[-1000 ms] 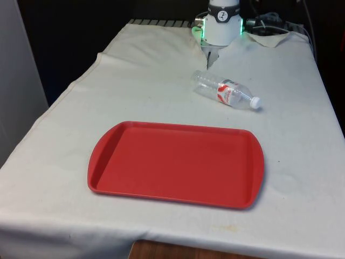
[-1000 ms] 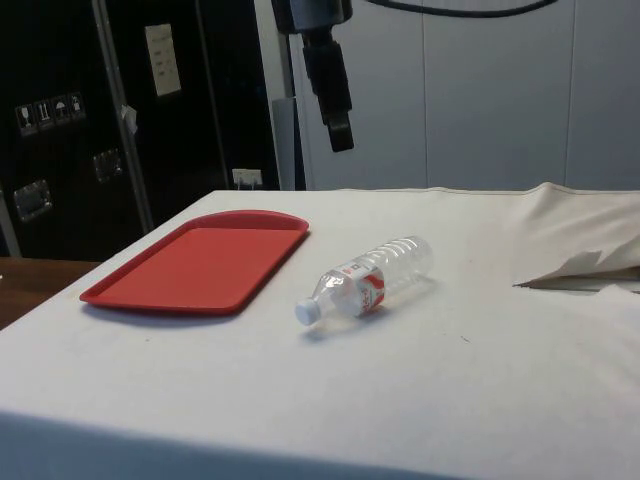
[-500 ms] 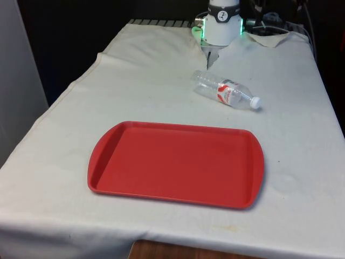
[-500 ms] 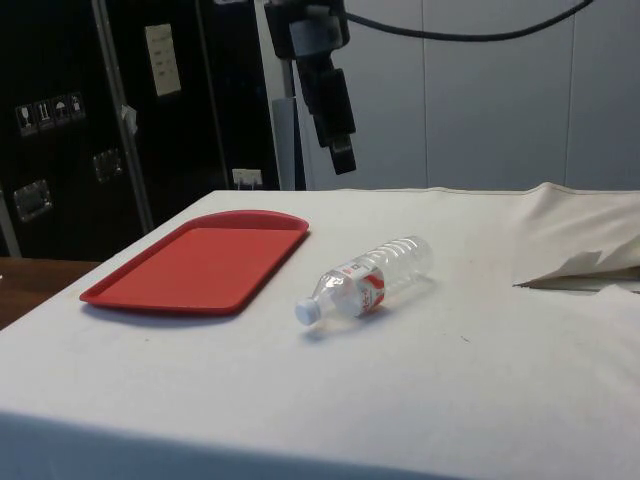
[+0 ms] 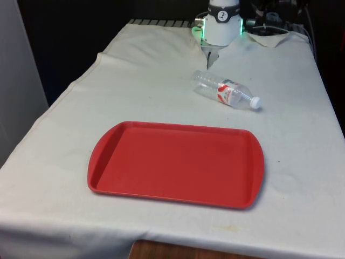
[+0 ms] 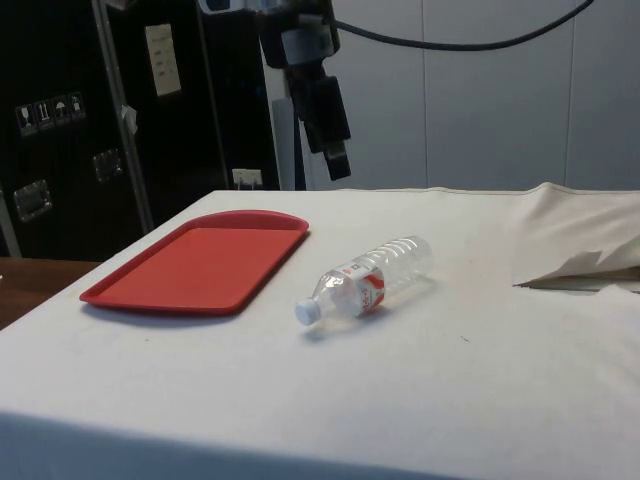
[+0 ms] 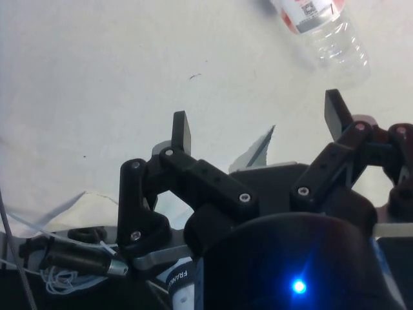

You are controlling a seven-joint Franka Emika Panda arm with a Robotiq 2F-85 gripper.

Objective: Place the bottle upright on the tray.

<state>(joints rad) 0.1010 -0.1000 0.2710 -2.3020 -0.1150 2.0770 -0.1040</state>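
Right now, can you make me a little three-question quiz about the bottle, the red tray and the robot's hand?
1. True or false: the bottle stands upright on the red tray.
2. In the side view, the gripper is: A) clamped on the bottle, B) up in the air above the table, C) resting on the tray.
3. Fill in: the bottle's cap is ____ in colour.

Key:
1. False. It lies on its side on the white cloth, apart from the tray.
2. B.
3. White.
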